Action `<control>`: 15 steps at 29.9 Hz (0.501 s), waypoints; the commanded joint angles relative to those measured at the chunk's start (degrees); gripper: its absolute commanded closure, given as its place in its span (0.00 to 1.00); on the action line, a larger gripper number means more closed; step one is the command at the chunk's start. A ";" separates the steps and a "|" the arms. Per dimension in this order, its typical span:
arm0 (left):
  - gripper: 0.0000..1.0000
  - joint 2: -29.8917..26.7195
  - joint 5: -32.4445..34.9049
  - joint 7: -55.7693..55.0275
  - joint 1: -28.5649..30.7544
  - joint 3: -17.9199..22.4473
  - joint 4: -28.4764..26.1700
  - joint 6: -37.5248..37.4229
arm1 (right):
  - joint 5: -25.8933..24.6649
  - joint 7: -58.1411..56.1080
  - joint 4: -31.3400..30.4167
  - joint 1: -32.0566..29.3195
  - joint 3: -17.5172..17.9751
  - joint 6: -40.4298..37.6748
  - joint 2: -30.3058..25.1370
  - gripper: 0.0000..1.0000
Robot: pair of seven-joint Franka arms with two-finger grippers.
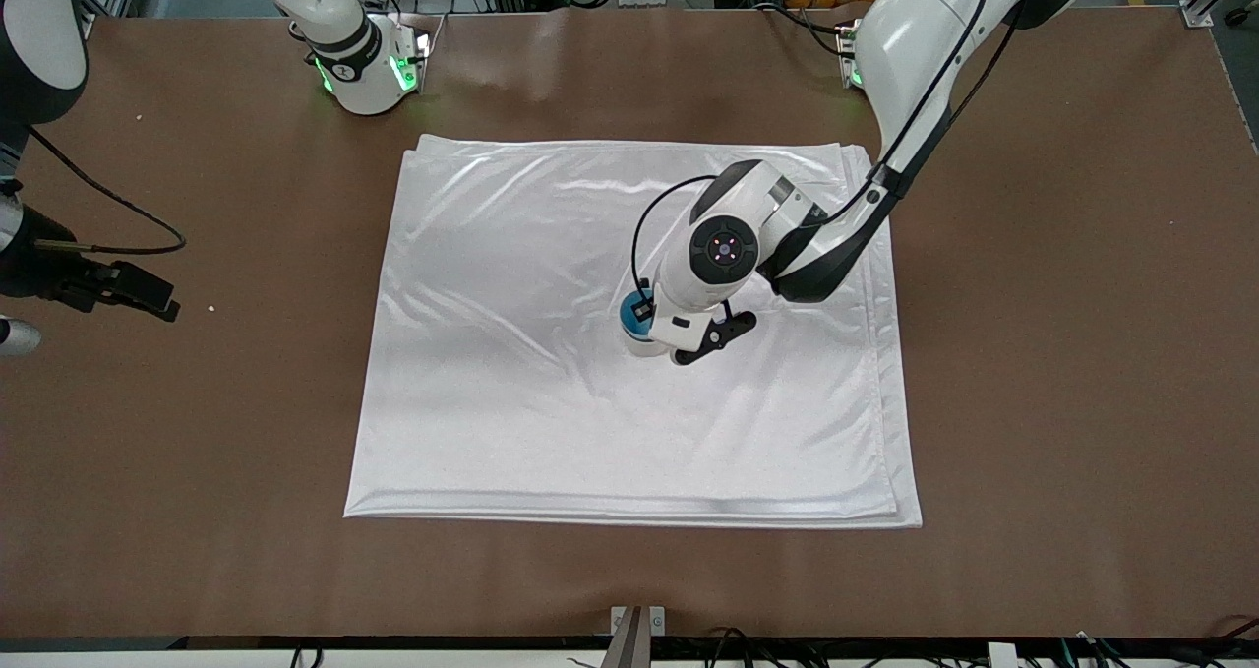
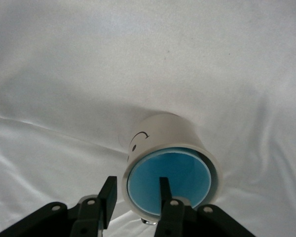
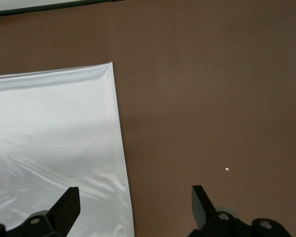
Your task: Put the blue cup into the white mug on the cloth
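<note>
The blue cup (image 2: 168, 180) sat inside the white mug (image 2: 164, 136) on the cloth (image 1: 511, 255). The left gripper (image 2: 136, 196) straddled their rims, jaws apart. The right gripper (image 3: 135, 202) waited over the table (image 1: 1062, 353), jaws wide apart.

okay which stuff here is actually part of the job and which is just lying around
Part of the job:
- blue cup, sitting inside the white mug
- cloth under them
- left gripper, fingers astride the rims

Lying about:
- white crumb on the brown table
- right gripper, waiting open

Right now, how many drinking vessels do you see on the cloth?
2. The white mug stands upright near the middle of the cloth. The blue cup sits inside it, under the left gripper. Nothing else shows, though the arm could hide something.
</note>
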 commanded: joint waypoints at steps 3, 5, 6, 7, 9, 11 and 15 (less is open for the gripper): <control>0.00 -1.39 -1.03 0.47 -0.17 0.33 0.40 -0.90 | -0.36 -1.20 -4.26 -0.26 0.30 1.53 -2.85 0.00; 0.00 -1.82 -1.03 0.38 0.01 0.33 0.40 -1.16 | -0.36 -1.46 -4.26 -0.17 0.30 1.26 -2.85 0.00; 0.00 -2.09 -1.03 0.47 0.27 0.33 0.40 -1.34 | -0.36 -1.55 -4.34 -0.17 0.30 1.17 -2.85 0.00; 0.00 -2.27 -0.94 0.47 0.45 0.33 0.40 -1.77 | -0.36 -1.81 -4.43 -0.17 0.30 1.09 -2.85 0.00; 0.00 -2.70 -0.77 0.47 0.89 0.33 0.40 -2.65 | -0.28 -2.51 -4.69 -0.17 0.30 0.65 -2.94 0.00; 0.00 -3.41 -0.42 0.64 1.85 0.33 0.40 -3.18 | -0.27 -2.96 -4.87 0.01 0.38 0.12 -3.03 0.00; 0.00 -4.46 -0.06 2.05 5.10 0.42 0.31 -4.93 | -0.19 -3.05 -6.71 0.53 0.38 0.12 -4.69 0.00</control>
